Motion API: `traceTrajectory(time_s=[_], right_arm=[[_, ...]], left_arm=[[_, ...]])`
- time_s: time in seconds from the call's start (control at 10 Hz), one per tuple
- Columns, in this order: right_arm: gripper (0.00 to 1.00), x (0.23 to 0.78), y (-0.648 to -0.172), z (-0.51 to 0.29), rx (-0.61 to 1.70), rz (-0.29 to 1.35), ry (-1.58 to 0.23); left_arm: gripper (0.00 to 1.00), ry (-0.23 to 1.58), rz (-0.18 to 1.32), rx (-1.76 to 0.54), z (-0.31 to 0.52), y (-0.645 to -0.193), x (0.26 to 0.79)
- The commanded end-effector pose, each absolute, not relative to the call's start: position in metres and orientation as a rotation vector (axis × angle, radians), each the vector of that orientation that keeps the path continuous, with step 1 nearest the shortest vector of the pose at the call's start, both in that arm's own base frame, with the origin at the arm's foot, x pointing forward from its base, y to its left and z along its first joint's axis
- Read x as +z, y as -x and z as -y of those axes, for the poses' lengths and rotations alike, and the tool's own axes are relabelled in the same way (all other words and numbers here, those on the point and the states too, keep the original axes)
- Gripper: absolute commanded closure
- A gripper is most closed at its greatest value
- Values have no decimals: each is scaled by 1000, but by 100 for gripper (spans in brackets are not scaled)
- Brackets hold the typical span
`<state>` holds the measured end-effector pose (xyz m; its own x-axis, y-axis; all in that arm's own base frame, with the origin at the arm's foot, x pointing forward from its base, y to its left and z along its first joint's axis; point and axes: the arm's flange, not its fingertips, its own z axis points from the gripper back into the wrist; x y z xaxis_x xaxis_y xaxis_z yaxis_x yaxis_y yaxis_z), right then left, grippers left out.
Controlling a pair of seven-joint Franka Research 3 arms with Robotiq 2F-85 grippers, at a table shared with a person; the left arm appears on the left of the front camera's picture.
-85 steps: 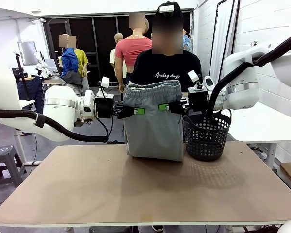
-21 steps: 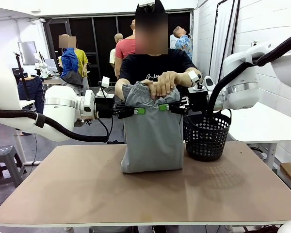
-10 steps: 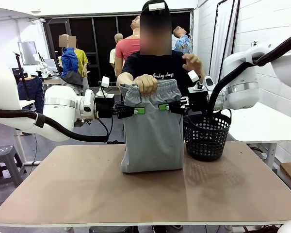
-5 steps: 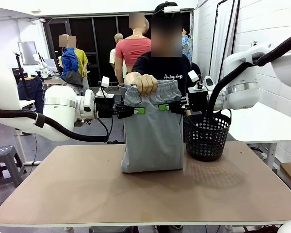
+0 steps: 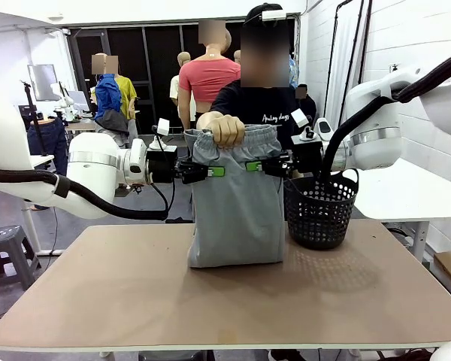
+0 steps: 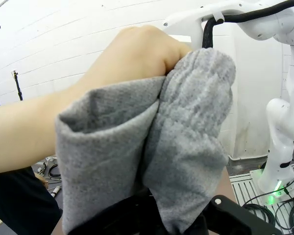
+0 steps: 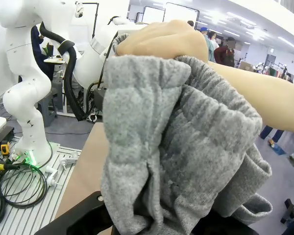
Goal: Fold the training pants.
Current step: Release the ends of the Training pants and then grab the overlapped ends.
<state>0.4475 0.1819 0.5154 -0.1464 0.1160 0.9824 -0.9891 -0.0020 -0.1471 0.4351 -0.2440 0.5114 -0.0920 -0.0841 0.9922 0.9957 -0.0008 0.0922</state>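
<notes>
The light grey training pants (image 5: 235,214) hang upright over the table, their folded lower edge resting on the tabletop. My left gripper (image 5: 214,171) is shut on their left edge below the waistband, and my right gripper (image 5: 253,165) is shut on their right side at the same height. A person's hand (image 5: 224,129) grips the gathered waistband at the top left. Up close, grey fabric (image 6: 186,142) bunches in the left wrist view with that hand (image 6: 132,54) on it. The right wrist view has the pants (image 7: 181,161) and the hand (image 7: 161,41) just as near.
A black mesh basket (image 5: 319,210) stands on the table just right of the pants, under my right arm. The person stands at the far edge behind the pants. The brown tabletop (image 5: 225,301) stretches bare toward me.
The person's raised second hand has dropped away, leaving one hand on the waistband. The pants and both grippers have stayed where they were.
</notes>
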Motion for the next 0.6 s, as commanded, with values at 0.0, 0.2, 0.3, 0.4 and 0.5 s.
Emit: traceTrajectory(time_s=[0.0,0.2,0.3,0.4,0.5], right_arm=[[100,517,-443,-181,1355,1253,-1066],[100,517,-443,-181,1355,1253,-1066],[100,517,-443,-181,1355,1253,-1066],[93,515,-447,-182,1364,1231,-1044],[74,516,-447,-182,1355,1229,-1072]], left_arm=[[100,1101,1237,-1300,245,-433,515],[100,1101,1237,-1300,245,-433,515],[100,1101,1237,-1300,245,-433,515],[100,1099,1215,-1313,244,-435,511],[85,1110,1220,-1307,243,-434,512]])
